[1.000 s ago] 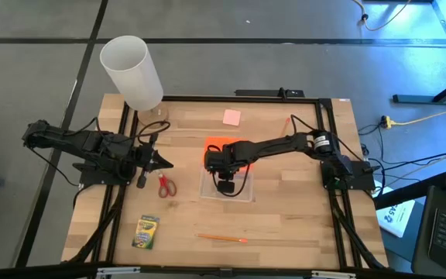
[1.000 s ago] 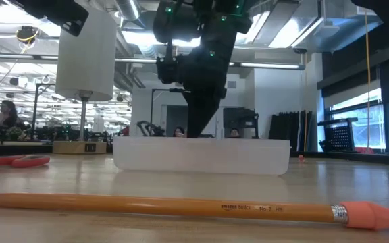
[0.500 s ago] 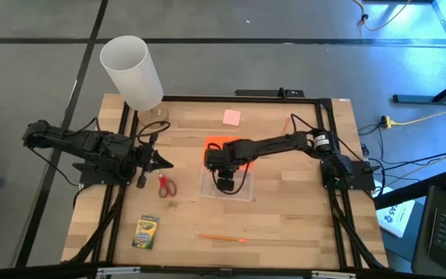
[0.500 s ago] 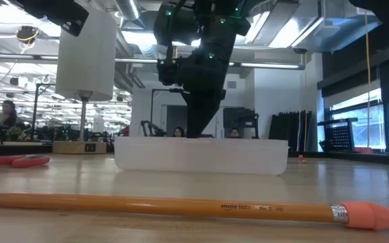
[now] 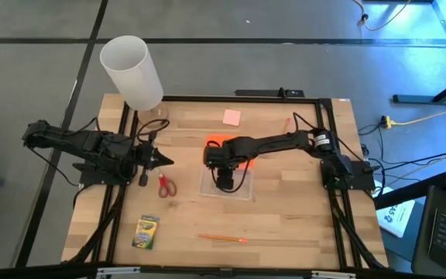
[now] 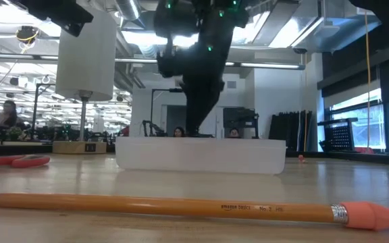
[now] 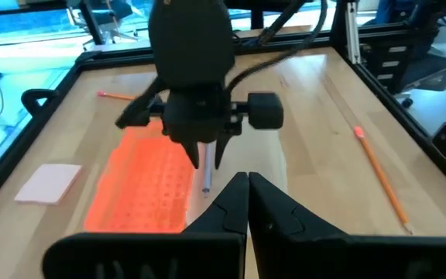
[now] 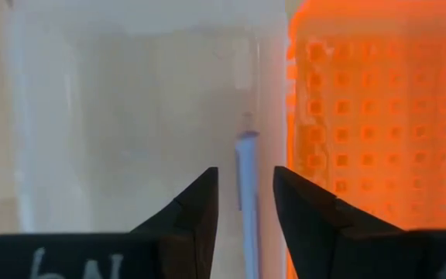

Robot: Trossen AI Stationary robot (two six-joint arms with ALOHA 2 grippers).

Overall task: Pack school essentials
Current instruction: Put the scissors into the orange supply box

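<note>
My right gripper [image 5: 223, 182] hangs fingers down over the clear plastic box [image 5: 242, 190] at the table's middle. It is open, one finger on each side of the grey pen [image 8: 246, 163], which lies on the box floor and shows a gap to both fingers. My left gripper [image 5: 167, 161] is shut and waits above the table's left part, pointing right. The red-handled scissors [image 5: 166, 186], the crayon box [image 5: 146, 231] and an orange pencil [image 5: 221, 238] lie flat on the near half. The pink sticky-note pad lies near the far edge.
The orange lid [image 5: 211, 143] lies against the box's far side. The tall white cylinder [image 5: 132, 71] stands at the far left corner. A second thin pencil [image 7: 114, 94] lies near the far right. A black frame rims the table. Bare wood shows on the near right.
My right gripper has risen a little above the clear box, staying over it with the fingers pointing down. The other things on the table have kept their places.
</note>
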